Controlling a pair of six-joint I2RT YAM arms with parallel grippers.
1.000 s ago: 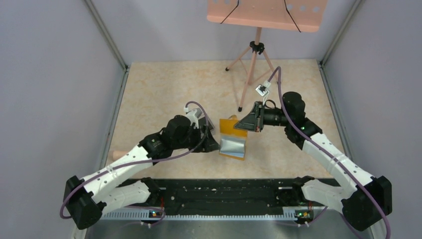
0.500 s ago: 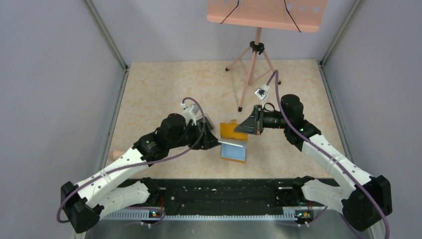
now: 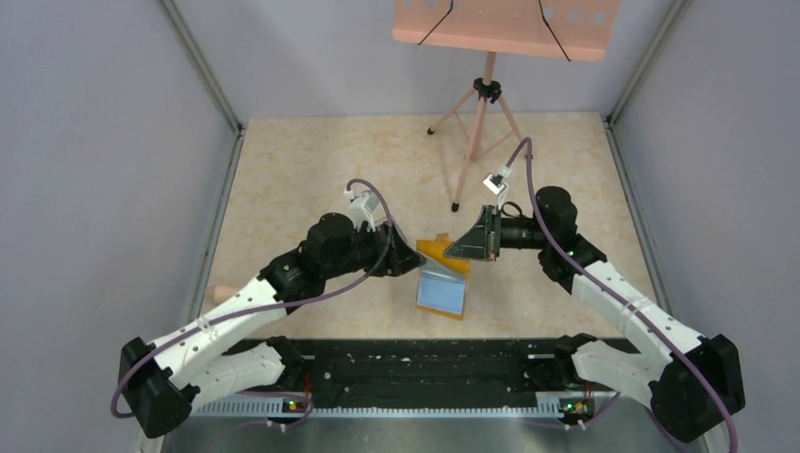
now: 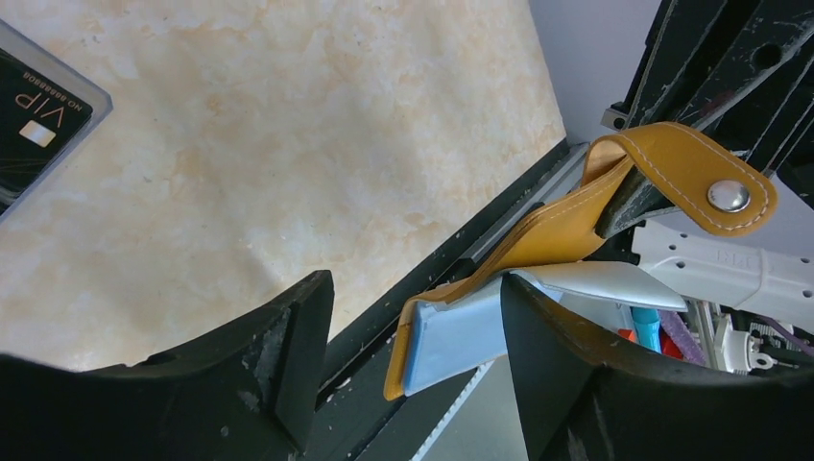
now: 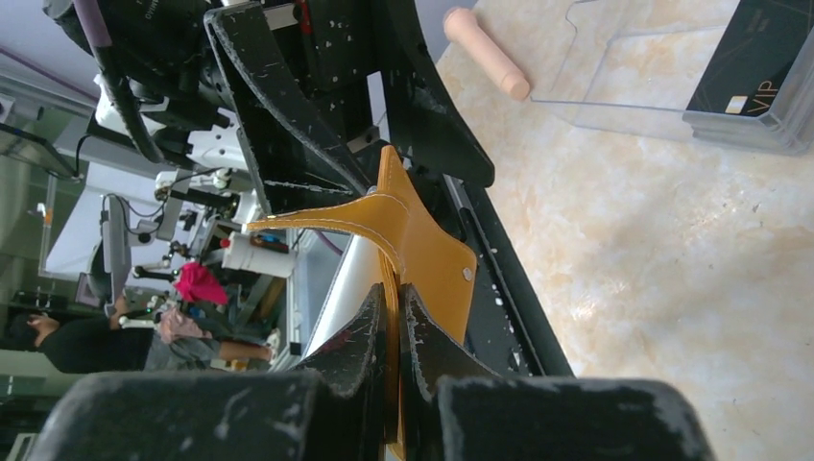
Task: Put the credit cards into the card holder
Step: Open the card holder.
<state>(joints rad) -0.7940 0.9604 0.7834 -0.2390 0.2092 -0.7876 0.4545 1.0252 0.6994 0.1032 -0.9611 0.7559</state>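
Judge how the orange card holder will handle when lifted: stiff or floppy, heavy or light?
Probably floppy: the card holder splays open where the right hand pinches one flap. Its clasp tab curls, suggesting soft leather. Likely light, as that single pinch seems to hold it up.

Left arm (image 3: 203, 328) and right arm (image 3: 627, 307) match — white link shells with small screw holes, black joints and bases. Purple cable (image 3: 528, 170) along each, white connector (image 3: 494, 179) near wrist. Fingers (image 4: 278, 355) matte black, scuffed — edges chipped grey.
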